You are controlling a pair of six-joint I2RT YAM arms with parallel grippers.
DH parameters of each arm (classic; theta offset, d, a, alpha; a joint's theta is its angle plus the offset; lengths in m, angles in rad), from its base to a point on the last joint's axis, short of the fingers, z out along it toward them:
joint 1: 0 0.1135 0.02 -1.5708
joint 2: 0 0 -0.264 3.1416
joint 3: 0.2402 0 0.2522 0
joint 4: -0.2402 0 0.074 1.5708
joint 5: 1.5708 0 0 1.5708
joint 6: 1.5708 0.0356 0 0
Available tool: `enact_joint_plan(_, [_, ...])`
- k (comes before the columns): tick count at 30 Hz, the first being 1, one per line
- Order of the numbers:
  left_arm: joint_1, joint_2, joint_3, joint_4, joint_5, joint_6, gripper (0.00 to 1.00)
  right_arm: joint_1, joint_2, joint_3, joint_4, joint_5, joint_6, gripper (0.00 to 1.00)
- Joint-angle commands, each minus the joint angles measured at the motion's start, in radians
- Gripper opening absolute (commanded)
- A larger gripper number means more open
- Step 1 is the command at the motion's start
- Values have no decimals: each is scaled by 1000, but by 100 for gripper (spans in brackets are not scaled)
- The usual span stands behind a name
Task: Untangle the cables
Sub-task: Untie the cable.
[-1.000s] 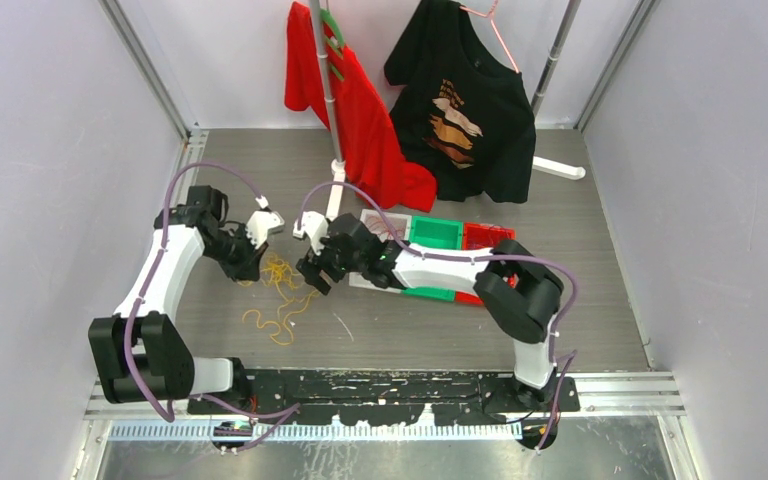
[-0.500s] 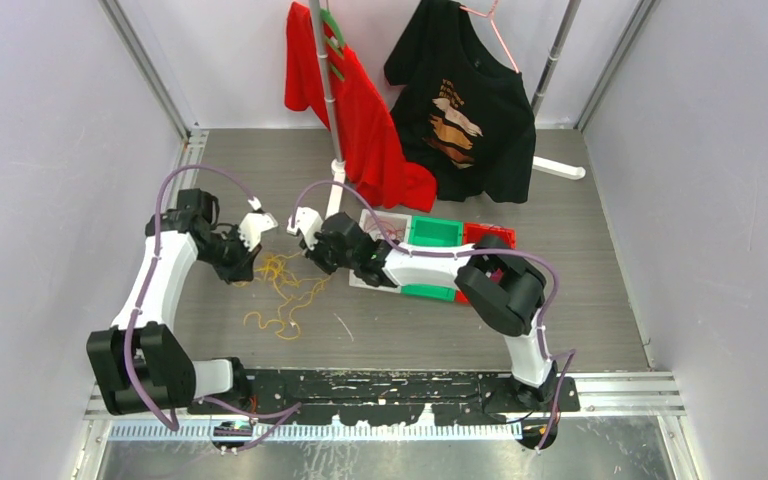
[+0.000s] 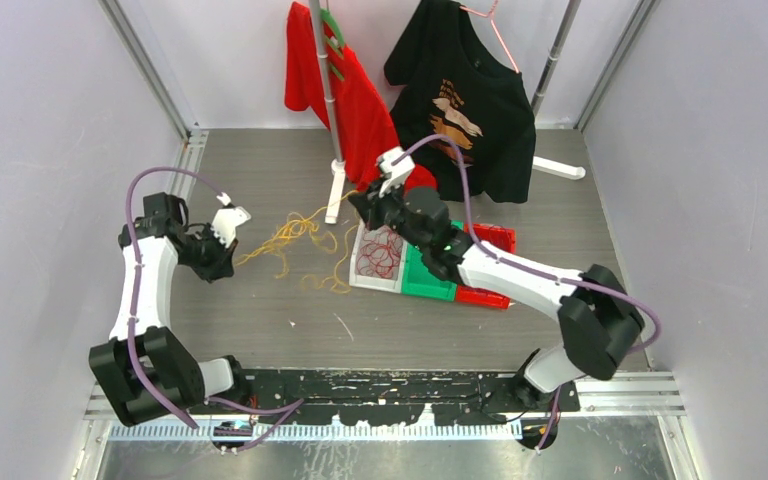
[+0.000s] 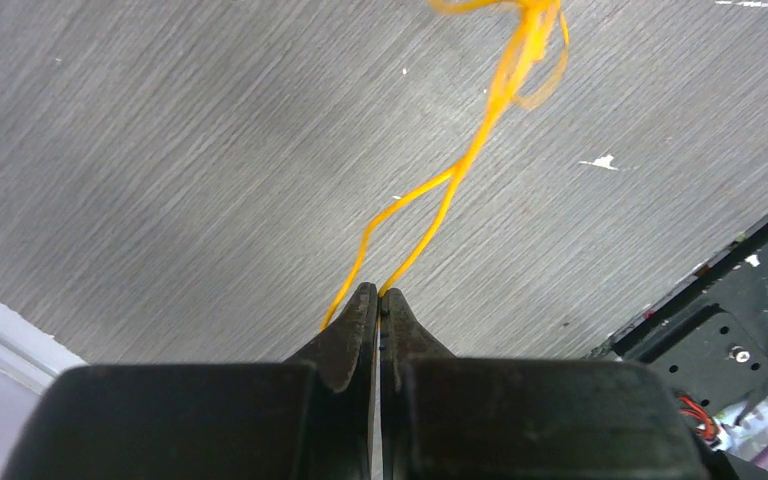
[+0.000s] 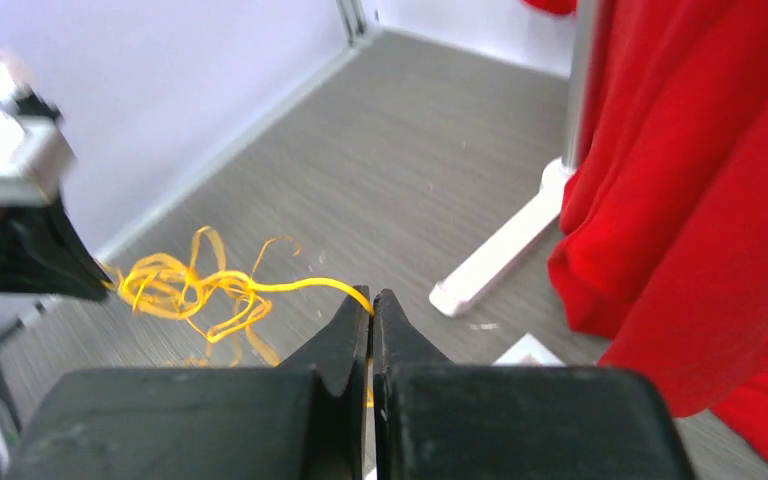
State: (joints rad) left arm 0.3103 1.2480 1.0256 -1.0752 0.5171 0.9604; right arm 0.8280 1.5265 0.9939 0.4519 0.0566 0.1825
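Grey wood-grain tabletop (image 3: pixel 260 320), walled in pale panels: we see the left gripper (image 4: pixel 377 295) pinched tight on one strand of the yellow cables (image 3: pixel 295 235), which run away from its tips into a knot. Across the table the right gripper (image 5: pixel 372 298), jaws pressed together, clamps another yellow strand near the white foot of the clothes rack (image 3: pixel 337 190). The yellow tangle spans the gap between the two, with loose loops trailing on the table just beside the sorting tray (image 3: pixel 425 288). In the tray's white compartment we find the red cables (image 3: pixel 380 255) coiled. Behind hang a red shirt (image 3: pixel 360 120) and a black shirt (image 3: pixel 470 110).
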Motion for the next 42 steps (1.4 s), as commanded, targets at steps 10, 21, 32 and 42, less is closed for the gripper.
enact_joint_plan(10, [75,-43,-273,289,-191,126,0,-117,-218,237,-43,-22,170,1])
enact_joint_plan(21, [191,57,-407,447,-248,200,0,-138,-204,480,-120,-38,224,1])
enact_joint_plan(32, [366,161,-431,503,-261,318,0,-193,-191,699,-194,-14,230,1])
enact_joint_plan(42, [395,190,-429,508,-220,325,0,-229,-192,908,-347,78,124,1])
